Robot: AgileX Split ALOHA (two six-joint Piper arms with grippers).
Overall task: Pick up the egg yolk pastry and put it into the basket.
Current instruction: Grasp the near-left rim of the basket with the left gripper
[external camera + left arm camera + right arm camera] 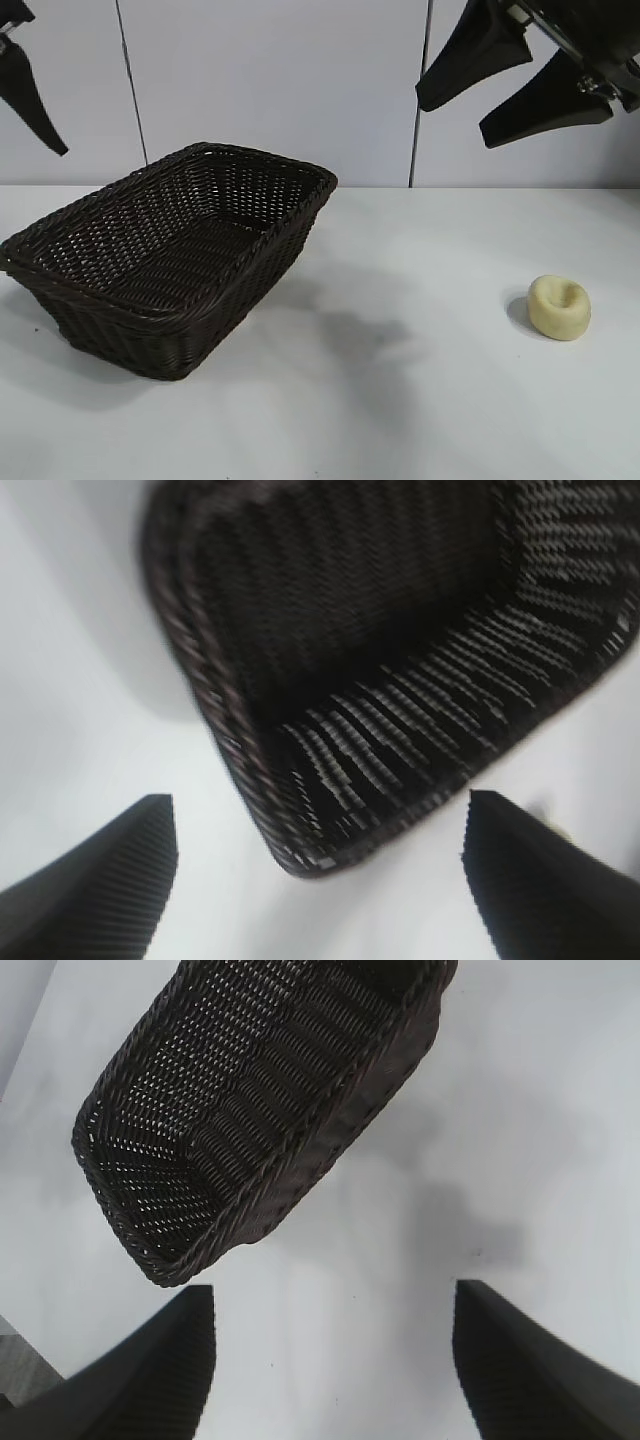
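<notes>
The pastry (559,307) lies on the white table (420,400), on the right side in the exterior view. It sits alone, with its dimple turned up, and nothing touches it. It is well apart from the basket (165,262), which stands on the left half of the table, turned at an angle, and has nothing inside.

The right gripper (520,85) hangs high above the table, up and a little to the left of the pastry. Its two dark fingers are spread apart and hold nothing. In its wrist view only the basket (260,1110) and bare table show between the fingers.

The left gripper (320,880) is high above the basket's left end; only one finger (25,90) shows at the exterior view's top left edge. Its wrist view shows the fingers wide apart, empty, over a basket corner (320,850).
</notes>
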